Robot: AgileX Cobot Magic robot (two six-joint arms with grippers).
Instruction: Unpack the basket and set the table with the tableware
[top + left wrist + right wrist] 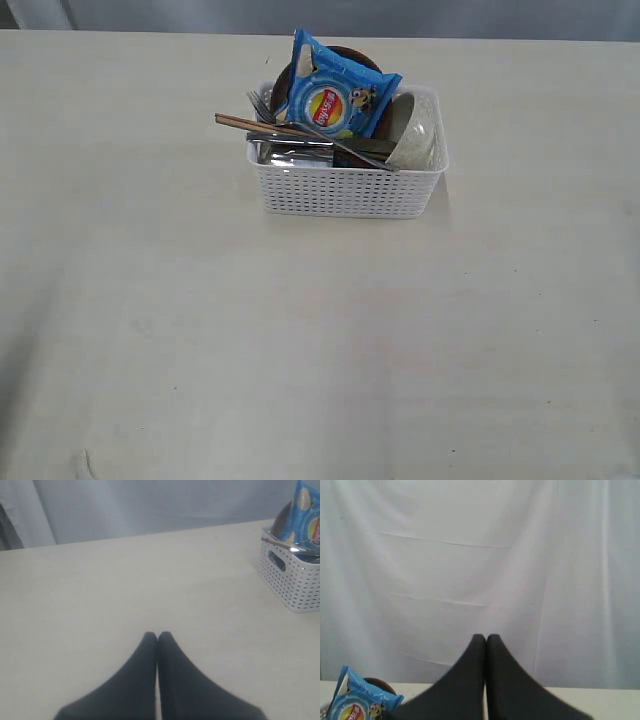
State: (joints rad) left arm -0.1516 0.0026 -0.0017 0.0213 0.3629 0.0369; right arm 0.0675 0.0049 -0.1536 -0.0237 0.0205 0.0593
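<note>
A white lattice basket [345, 190] stands on the pale table [300, 340] toward the far middle. Inside it I see brown chopsticks [250, 124], a steel fork [262, 105], a cream bowl [415, 135] on its side at the right end, a brown plate [350, 55] behind, and a shiny steel piece [290, 152]. A blue chip bag [335, 95] stands on top. Neither arm appears in the exterior view. My left gripper [157, 636] is shut and empty over bare table, with the basket [292, 580] off to one side. My right gripper [486, 638] is shut and empty, facing a white curtain.
The chip bag [357, 705] and the plate's edge [377, 684] show low in the right wrist view. A grey-white curtain [150, 505] hangs behind the table's far edge. Open tabletop surrounds the basket on all sides.
</note>
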